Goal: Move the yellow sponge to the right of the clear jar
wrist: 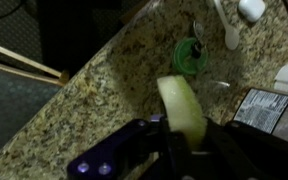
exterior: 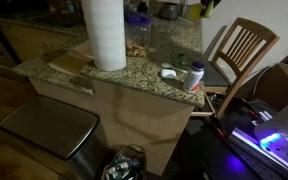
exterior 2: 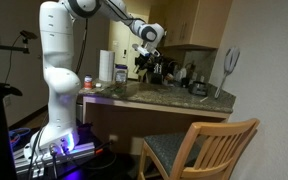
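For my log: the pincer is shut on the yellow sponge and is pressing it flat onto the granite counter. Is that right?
Not quite. The pincer is shut on the yellow sponge, but the sponge is not pressed onto the granite counter. It is held in the air well above it, as an exterior view shows.

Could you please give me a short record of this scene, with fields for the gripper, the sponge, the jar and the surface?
gripper: shut on the yellow sponge, above the counter
yellow sponge: held on edge between the fingers, off the surface
clear jar: standing on the counter next to the paper-towel roll
counter: speckled granite
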Controlling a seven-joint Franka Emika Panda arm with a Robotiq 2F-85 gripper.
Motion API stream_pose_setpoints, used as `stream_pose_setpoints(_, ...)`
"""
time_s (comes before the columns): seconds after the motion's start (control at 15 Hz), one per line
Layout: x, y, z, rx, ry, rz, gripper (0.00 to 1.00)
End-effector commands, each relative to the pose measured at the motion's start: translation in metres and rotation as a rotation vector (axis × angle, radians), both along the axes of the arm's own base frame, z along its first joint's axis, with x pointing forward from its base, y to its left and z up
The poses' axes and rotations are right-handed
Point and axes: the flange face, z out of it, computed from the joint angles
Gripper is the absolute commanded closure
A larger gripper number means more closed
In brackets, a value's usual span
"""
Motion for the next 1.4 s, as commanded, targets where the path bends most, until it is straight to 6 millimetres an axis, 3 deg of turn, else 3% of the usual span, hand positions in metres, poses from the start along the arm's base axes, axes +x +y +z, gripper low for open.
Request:
stream_pose_setpoints(0.0, 0.003, -0.007, 0.007, -0.063, -0.167, -0.096, 0.97)
stream_pose_setpoints(0.07, 0.006, -0.009, 0.01, -0.081, -0.216, -0.123, 0.97)
stream_pose_setpoints(0.13, 0.014, -0.007, 0.007, -0.043, -0.147, -0.083, 0.87)
stream_pose_setpoints(0.4, 0.013, -0.01, 0.011, -0.062, -0.201, -0.113, 0.87)
stream_pose_setpoints(0.47, 0.015, 0.002, 0.001, 0.005, -0.17, -0.03, 0.97)
stream_pose_setpoints(0.8, 0.012, 0.092, -0.035, 0.061, -0.125, 0.242, 0.97)
stream_pose_setpoints(1.0, 0.014, 0.128, -0.057, 0.077, -0.084, 0.369, 0.97)
stream_pose_setpoints(1.2, 0.016, 0.139, -0.075, 0.049, -0.052, 0.349, 0.97)
stream_pose_setpoints(1.27, 0.011, 0.141, -0.069, 0.063, -0.065, 0.347, 0.87)
stream_pose_setpoints(1.33, 0.012, 0.141, -0.075, 0.06, -0.055, 0.349, 0.87)
